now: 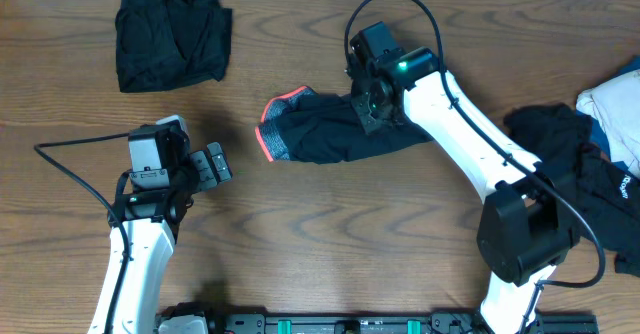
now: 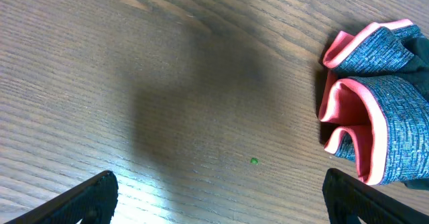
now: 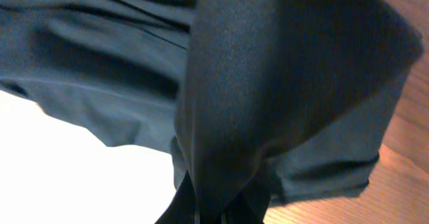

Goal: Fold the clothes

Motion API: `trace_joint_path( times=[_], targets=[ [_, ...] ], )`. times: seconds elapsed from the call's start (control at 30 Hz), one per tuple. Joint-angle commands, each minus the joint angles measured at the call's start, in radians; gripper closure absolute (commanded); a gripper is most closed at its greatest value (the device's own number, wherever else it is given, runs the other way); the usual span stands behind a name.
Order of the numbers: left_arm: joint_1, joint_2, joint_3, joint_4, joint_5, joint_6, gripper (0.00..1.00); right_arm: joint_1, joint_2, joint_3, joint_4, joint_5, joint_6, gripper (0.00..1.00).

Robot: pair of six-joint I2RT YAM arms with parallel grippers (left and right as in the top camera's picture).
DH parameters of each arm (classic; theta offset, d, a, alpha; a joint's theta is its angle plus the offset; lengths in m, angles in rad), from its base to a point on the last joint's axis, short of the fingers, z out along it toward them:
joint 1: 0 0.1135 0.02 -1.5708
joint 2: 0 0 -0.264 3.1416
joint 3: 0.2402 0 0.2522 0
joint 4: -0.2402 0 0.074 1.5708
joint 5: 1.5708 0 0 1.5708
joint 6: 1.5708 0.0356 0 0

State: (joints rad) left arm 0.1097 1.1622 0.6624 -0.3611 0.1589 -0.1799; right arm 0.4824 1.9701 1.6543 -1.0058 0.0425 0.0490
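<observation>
Your right tool (image 1: 372,112), shut on the black trousers (image 1: 320,134), should carry that end squarely over the coral waistband (image 1: 268,124) while the left tool (image 1: 212,164) gapes empty.

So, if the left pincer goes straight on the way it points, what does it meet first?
Probably the bare table top, with the pink-edged end of the trousers off to one side; between the fingers only table shows. Height is unclear.

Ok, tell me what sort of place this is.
Likely a robotics lab bench: a left arm and right arm at a wooden table, clothes heaped in separate piles.
</observation>
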Motion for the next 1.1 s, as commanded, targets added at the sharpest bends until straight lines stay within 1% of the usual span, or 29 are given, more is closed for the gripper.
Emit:
trace_joint_path(
  times=[0.0, 0.1, 0.37, 0.4, 0.5, 0.57, 0.63, 0.7, 0.77, 0.83, 0.87, 1.0, 1.03, 1.07],
  targets=[
    [0.0, -0.006, 0.01, -0.005, 0.013, 0.006, 0.02, -0.034, 0.004, -0.003, -0.013, 0.039, 0.012, 0.99],
    [0.0, -0.006, 0.01, -0.005, 0.013, 0.006, 0.02, -0.053, 0.004, -0.003, -0.047, -0.03, -0.074, 0.99],
    [0.0, -0.006, 0.01, -0.005, 0.013, 0.006, 0.02, -0.001, 0.005, -0.003, -0.076, -0.094, -0.106, 0.98],
    [0.0, -0.006, 0.01, -0.005, 0.013, 0.006, 0.02, 0.008, 0.005, -0.003, -0.076, -0.115, -0.111, 0.95],
    [0.0, -0.006, 0.01, -0.005, 0.013, 0.006, 0.02, 0.036, 0.005, -0.003, -0.075, -0.187, -0.11, 0.83],
    [0.0, -0.006, 0.01, -0.005, 0.013, 0.006, 0.02, 0.051, 0.005, -0.003, -0.075, -0.212, -0.11, 0.69],
    [0.0, -0.006, 0.01, -0.005, 0.013, 0.006, 0.02, 0.066, 0.005, -0.003, -0.076, -0.225, -0.11, 0.59],
    [0.0, -0.006, 0.01, -0.005, 0.013, 0.006, 0.02, 0.072, 0.005, -0.003, -0.075, -0.227, -0.109, 0.4],
    [0.0, -0.006, 0.01, -0.005, 0.013, 0.006, 0.02, 0.071, 0.005, -0.003, -0.072, -0.226, -0.11, 0.3],
    [0.0, -0.006, 0.01, -0.005, 0.014, 0.006, 0.02, 0.058, 0.005, -0.003, -0.068, -0.226, -0.109, 0.22],
    [0.0, -0.006, 0.01, -0.005, 0.013, 0.006, 0.02, 0.048, 0.005, 0.0, -0.067, -0.222, -0.108, 0.2],
    [0.0, -0.006, 0.01, -0.005, 0.013, 0.006, 0.02, -0.011, 0.005, 0.021, -0.064, -0.199, -0.063, 0.2],
    [0.0, -0.006, 0.01, -0.005, 0.013, 0.006, 0.02, -0.032, 0.005, 0.026, -0.055, -0.226, -0.061, 0.22],
    [0.0, -0.006, 0.01, -0.005, 0.013, 0.006, 0.02, -0.044, 0.005, 0.027, -0.045, -0.253, -0.066, 0.29]
  ],
)
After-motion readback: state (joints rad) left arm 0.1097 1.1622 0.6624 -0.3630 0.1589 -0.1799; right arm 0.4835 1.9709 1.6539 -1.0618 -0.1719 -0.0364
